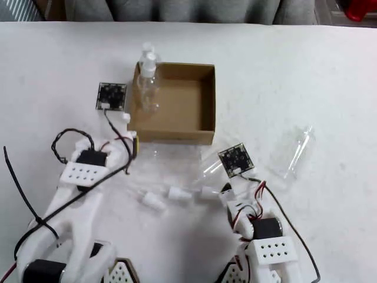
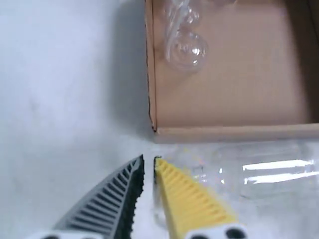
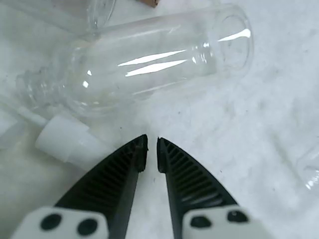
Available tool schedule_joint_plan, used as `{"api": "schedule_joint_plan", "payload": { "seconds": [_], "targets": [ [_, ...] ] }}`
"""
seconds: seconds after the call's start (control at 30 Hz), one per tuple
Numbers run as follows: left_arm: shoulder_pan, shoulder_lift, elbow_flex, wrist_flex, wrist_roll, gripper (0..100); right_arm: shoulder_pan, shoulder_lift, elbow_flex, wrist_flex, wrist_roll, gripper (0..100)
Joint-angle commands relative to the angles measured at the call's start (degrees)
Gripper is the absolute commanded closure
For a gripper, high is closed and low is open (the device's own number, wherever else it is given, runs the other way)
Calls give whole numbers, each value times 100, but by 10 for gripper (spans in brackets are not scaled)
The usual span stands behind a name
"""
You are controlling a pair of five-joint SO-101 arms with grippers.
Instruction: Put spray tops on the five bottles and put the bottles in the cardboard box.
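Grip | clear plastic bottle [image 3: 149,64]: likely light, slick, crushable | take mid-body, gently | left pincer [image 2: 149,160], right pincer [image 3: 152,148]: nearly closed, empty

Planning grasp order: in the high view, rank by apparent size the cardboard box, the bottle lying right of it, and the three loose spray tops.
1. cardboard box
2. lying bottle
3. spray tops, smallest; the three look alike, so I won't rank them among themselves.

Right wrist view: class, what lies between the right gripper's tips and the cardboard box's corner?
A clear bottle, on its side, separates the right gripper from the cardboard box; the right wrist view shows it.
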Motion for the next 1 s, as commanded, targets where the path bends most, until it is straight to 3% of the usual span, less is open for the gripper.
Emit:
{"api": "schedule_joint_plan", "payload": {
  "seconds": [0.0,0.2,0.4,0.63,0.97],
  "targets": [
    [4,-277,-53,431,18,968,75,-57,26,-92,44,982],
    [-365,-277,-70,1090,18,978,163,-57,18,-127,114,981],
    [-1270,-277,-79,1415,9,978,752,-57,-237,-75,1662,981],
    [-2193,-286,-53,1415,18,979,400,-4,-1204,813,1600,981],
    [-2334,-277,97,1380,18,979,-215,22,-3402,2404,1495,983]
  ]
}}
